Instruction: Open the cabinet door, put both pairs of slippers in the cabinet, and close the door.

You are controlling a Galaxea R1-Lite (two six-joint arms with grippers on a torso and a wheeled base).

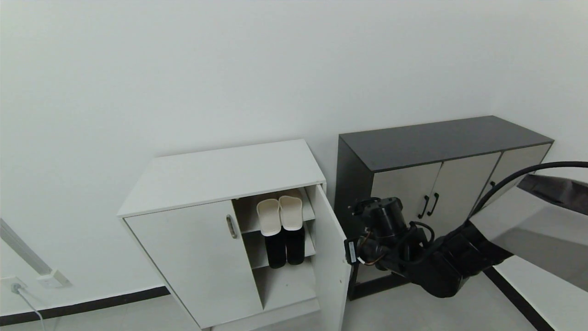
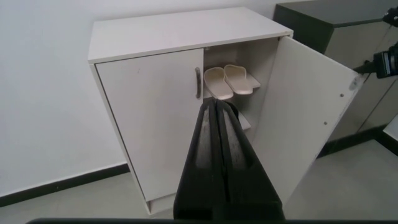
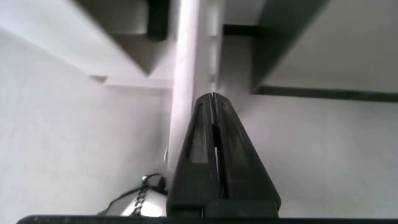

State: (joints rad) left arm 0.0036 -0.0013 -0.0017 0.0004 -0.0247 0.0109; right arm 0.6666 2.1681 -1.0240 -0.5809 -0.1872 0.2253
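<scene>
Soft, even light falls from above and casts no hard shadow. The wall [image 1: 229,69] is bright at its middle and greys toward the left. The top of the white cabinet [image 1: 220,177] is its brightest face. Behind the open door [image 1: 328,248] the shelves lie in mild shade, where the pale slippers [image 1: 279,215] stand out and the dark slippers [image 1: 285,248] nearly merge with the gloom. The dark cabinet [image 1: 441,138] on the right carries a dull sheen on top. The left end effector [image 2: 216,104] and right end effector [image 3: 214,96] are near-black shapes against pale ground, with faint highlights along their sides
</scene>
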